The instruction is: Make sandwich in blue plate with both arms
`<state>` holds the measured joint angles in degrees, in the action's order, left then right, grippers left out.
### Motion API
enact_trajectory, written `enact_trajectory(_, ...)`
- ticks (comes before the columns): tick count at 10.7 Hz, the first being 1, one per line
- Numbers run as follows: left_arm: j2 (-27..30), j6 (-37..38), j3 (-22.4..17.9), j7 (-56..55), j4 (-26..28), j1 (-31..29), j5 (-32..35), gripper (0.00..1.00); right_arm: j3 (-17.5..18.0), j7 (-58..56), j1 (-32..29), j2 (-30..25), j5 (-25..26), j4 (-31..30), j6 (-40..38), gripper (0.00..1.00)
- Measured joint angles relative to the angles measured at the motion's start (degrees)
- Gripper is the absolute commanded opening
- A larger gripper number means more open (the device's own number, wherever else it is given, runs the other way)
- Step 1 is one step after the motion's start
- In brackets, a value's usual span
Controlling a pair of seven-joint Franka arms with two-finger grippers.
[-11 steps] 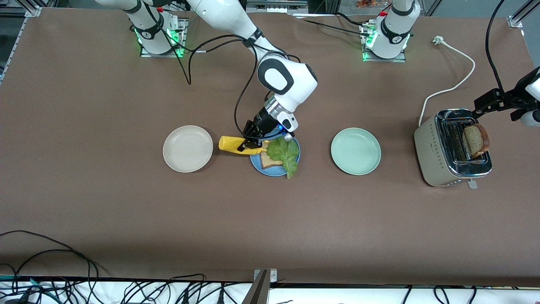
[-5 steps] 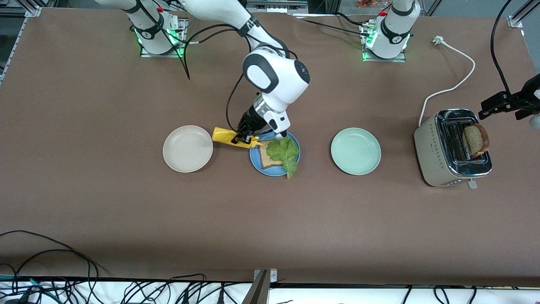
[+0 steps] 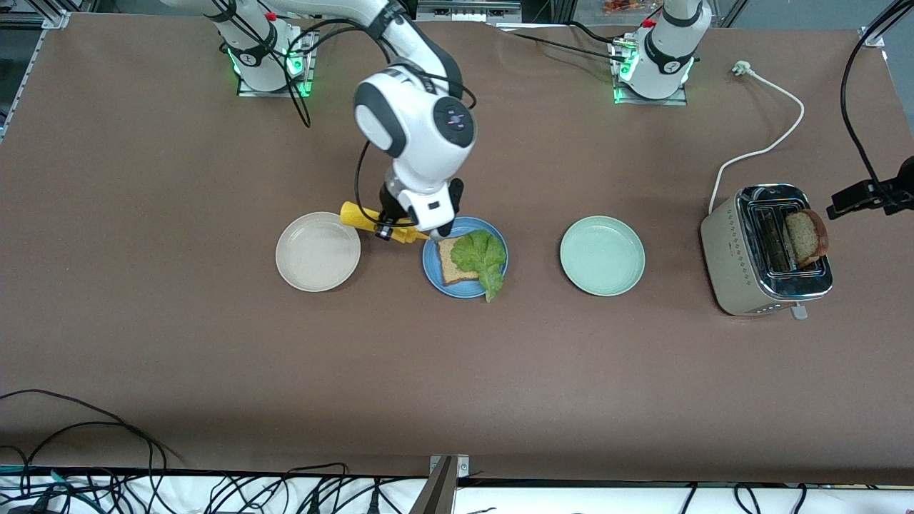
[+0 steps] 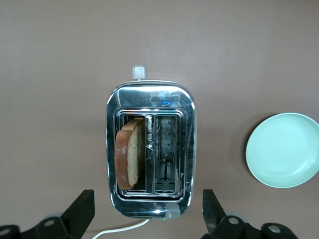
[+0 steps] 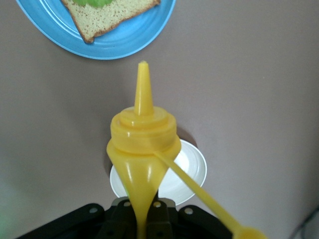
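Two plates, cream (image 3: 318,251) and mint (image 3: 602,255), flanking blue plate (image 3: 464,285) with bread slice (image 3: 448,265) under lettuce (image 3: 484,257). Right gripper (image 3: 391,230) clamped on yellow squeeze bottle (image 3: 357,216); left gripper (image 4: 147,211) spread wide over toaster (image 3: 757,268), holding nothing.

1. Even, bright overhead light falls on the brown bench (image 3: 214,343); shadows are soft and short.
2. The chrome toaster (image 4: 149,149) top carries glare and mirror reflections in the left wrist view.
3. In the right wrist view the yellow bottle (image 5: 142,149) close to the lens looks soft, and the lower corners darken.
4. The front view is sharp throughout.
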<state>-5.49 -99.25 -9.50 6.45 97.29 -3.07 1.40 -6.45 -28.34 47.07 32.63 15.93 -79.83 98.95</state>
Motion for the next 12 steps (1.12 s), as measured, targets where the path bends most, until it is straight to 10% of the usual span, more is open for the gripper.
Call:
enact_trajectory(5, -3.8, -7.2, -3.2, 2.5, 5.7, 0.0, 0.0, 0.94, -0.3, -15.0, -11.1, -7.9, -15.3, -3.8, 1.0, 0.06)
enact_trajectory(12, -6.4, -12.3, -4.6, 3.1, 10.7, -0.1, 0.0, 0.66, 0.0, -45.4, -28.0, -8.2, -41.4, -5.5, -4.5, 0.06)
